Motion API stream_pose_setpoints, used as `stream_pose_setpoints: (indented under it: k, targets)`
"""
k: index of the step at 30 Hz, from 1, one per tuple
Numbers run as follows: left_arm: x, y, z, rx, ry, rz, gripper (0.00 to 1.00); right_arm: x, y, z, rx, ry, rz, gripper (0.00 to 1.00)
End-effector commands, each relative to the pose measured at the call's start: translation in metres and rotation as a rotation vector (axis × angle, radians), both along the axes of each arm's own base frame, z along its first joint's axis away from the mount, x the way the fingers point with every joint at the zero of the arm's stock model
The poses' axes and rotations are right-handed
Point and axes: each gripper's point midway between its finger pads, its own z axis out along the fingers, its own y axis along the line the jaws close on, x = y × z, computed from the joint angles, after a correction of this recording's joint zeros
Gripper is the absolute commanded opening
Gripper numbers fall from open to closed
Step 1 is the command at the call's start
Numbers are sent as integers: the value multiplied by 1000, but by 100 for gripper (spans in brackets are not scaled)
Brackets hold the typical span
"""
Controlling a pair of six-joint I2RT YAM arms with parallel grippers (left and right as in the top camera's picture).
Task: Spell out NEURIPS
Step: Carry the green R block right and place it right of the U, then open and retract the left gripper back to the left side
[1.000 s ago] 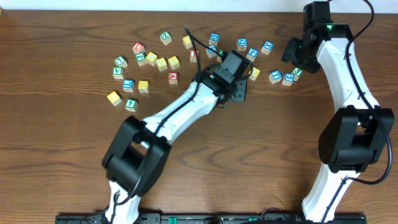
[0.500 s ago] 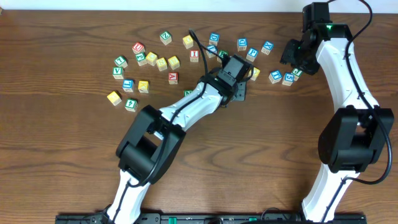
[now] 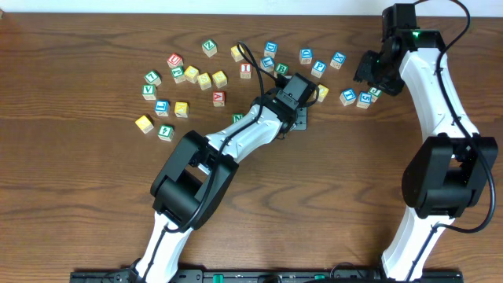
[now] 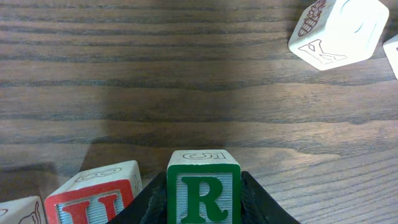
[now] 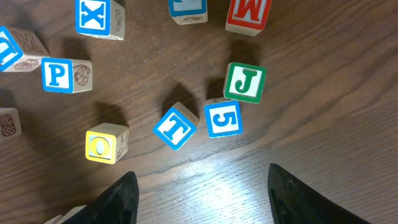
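Note:
My left gripper (image 4: 203,182) is shut on a cube with a green R (image 4: 203,194), low over the table. Just left of it sits a cube with a red U (image 4: 93,198), with another cube's edge (image 4: 18,211) beyond. From overhead, the left gripper (image 3: 299,119) is at mid-table and a green-lettered cube (image 3: 237,118) peeks out beside the arm. A red I cube (image 3: 245,69) and a blue P cube (image 5: 57,74) lie loose. My right gripper (image 5: 202,202) hangs open above bare wood, near the blue I cube (image 5: 175,126) and the 5 cube (image 5: 222,118).
Loose cubes are scattered across the far half of the table: a cluster at the left (image 3: 189,75), several at the right (image 3: 355,97). The right wrist view also shows cubes X (image 5: 98,15), J (image 5: 245,82), M (image 5: 249,12) and a yellow O (image 5: 102,145).
The left arm's elbow and forearm have swung to the right while its gripper stayed near the same spot with the R cube. The right arm has not moved.

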Motion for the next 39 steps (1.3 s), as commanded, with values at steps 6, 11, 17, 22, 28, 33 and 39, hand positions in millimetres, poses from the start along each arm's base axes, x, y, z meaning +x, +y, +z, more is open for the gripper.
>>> stream_pose_setpoints:
  k: [6, 11, 17, 22, 28, 33, 39]
  targets:
    - [-8, 19, -13, 41, 70, 68, 32, 2, 7, 5, 6, -12, 2, 63]
    - [-10, 24, -10, 49, 80, 73, 32, 2, 9, 5, 6, -12, 5, 63]
    - [-10, 24, -10, 48, 81, 72, 45, 2, 9, 5, 7, -13, 5, 64]
    - [-12, 24, -8, 47, 89, 69, 49, 2, 9, 5, 6, -13, 5, 65]
    - [-9, 21, 21, 16, 44, 58, 49, 2, 9, 5, 7, -14, 4, 65]
    - [-8, 21, 76, -11, -52, -9, 48, 2, 9, 5, 8, -13, 5, 64]
    - [-14, 45, 155, -42, -163, -26, 48, 4, 27, 5, 32, -22, 41, 30]
